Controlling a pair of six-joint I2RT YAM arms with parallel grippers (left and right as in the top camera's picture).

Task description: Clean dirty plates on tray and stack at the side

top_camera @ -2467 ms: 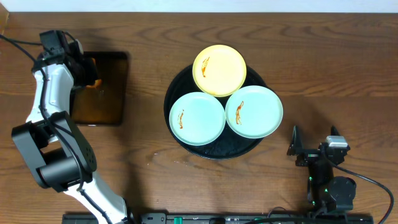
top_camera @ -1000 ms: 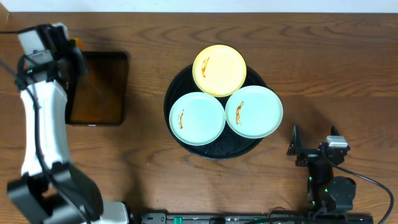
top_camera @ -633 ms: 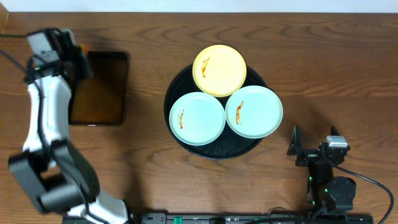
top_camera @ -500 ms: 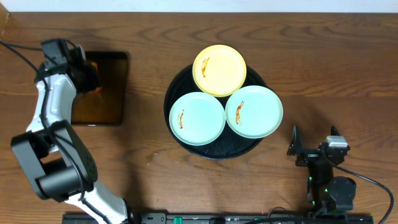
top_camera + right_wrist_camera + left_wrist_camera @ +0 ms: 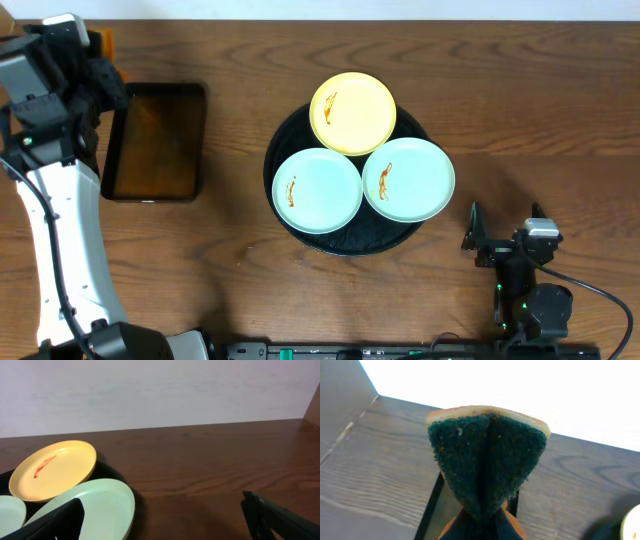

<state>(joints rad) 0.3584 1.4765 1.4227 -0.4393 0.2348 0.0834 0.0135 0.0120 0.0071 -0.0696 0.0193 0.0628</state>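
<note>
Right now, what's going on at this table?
The left end effector grips a sponge, raised near the rectangular tray of brown liquid. The yellow plate and two blue plates sit on the round black tray, each with a sauce smear. The right end effector rests open and empty.

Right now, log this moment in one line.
left claw: shut on sponge | right claw: open, beside tray | plates: three smeared, on tray | stacked: none

Rectangular black tray [image 5: 155,140] of brownish liquid, folded green sponge [image 5: 487,465]
</note>
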